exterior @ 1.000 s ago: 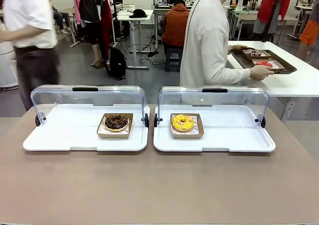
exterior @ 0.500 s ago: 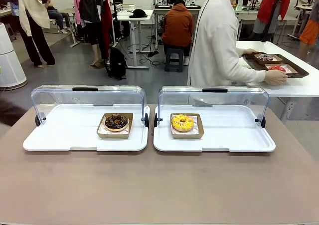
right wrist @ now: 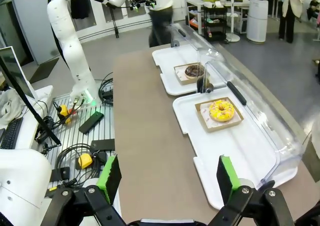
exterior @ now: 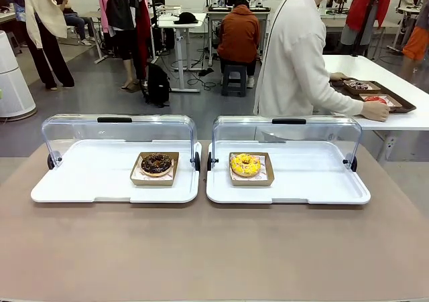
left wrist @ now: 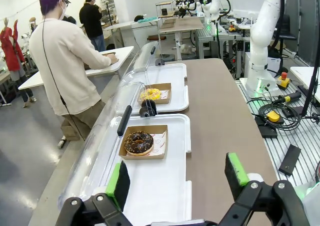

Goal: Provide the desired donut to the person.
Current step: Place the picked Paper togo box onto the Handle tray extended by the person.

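Two donuts lie in brown card trays on the table. The chocolate donut (exterior: 157,163) (left wrist: 138,142) (right wrist: 194,70) sits in the left white display tray (exterior: 87,175). In the right white display tray (exterior: 315,178) is the yellow donut (exterior: 245,165) (left wrist: 151,93) (right wrist: 221,110). The person (exterior: 295,61) (left wrist: 65,55) in a cream cardigan stands behind the right tray, turned to a side table with both hands at a brown tray (exterior: 379,98). My left gripper (left wrist: 177,178) hangs open above the near end of the left tray. My right gripper (right wrist: 167,176) is open over the table's edge, holding nothing.
Both display trays have clear lids (exterior: 117,131) swung up at the far side. The brown table (exterior: 214,248) lies bare in front of the trays. The right arm's base (left wrist: 260,75) and the left arm's base (right wrist: 82,85) stand beside the table among cables.
The person has slid the brown tray further right on the side table. A passer-by at the left has walked away. Donuts and grippers have not moved.
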Motion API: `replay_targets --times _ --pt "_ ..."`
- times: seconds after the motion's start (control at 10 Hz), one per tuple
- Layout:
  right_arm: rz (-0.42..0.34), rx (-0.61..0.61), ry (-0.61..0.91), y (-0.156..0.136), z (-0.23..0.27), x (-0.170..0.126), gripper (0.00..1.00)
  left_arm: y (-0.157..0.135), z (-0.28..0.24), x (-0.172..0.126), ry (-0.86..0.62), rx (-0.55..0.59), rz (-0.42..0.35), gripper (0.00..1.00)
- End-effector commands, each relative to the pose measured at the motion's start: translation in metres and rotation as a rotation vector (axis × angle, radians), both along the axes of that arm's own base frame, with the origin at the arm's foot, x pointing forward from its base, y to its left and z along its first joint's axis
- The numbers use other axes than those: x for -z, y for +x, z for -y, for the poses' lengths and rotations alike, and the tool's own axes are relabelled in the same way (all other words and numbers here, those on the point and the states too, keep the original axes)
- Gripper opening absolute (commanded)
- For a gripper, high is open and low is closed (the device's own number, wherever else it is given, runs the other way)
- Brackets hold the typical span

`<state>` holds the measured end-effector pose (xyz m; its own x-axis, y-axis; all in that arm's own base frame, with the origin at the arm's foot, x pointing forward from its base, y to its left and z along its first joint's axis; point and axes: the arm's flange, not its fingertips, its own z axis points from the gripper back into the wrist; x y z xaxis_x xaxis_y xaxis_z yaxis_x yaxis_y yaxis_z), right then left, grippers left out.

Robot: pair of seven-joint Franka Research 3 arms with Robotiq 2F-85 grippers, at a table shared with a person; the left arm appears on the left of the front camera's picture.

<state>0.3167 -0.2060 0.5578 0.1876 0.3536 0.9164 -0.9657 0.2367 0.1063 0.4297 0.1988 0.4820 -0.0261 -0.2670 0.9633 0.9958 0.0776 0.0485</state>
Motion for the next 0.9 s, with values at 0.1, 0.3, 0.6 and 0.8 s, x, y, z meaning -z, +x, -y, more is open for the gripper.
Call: replay_targets --times 0.1,0.3,0.6,0.8 --pt "0.015 -0.005 0.023 -0.0026 -0.0032 0.0022 1.00 -0.0017 0.0013 -0.0004 -0.001 -0.007 0.006 1.00" --pt "0.015 -0.005 0.023 -0.0026 -0.0032 0.0022 1.00 -0.0017 0.0013 -0.0004 -0.001 -0.007 0.006 1.00" --pt "0.015 -0.005 0.023 -0.0026 -0.0032 0.0022 1.00 -0.0017 0.0013 -0.0004 -0.001 -0.007 0.006 1.00" --pt "0.015 -0.005 0.023 -0.0026 -0.0032 0.0022 1.00 -0.0017 0.0013 -0.0004 -0.001 -0.007 0.006 1.00"
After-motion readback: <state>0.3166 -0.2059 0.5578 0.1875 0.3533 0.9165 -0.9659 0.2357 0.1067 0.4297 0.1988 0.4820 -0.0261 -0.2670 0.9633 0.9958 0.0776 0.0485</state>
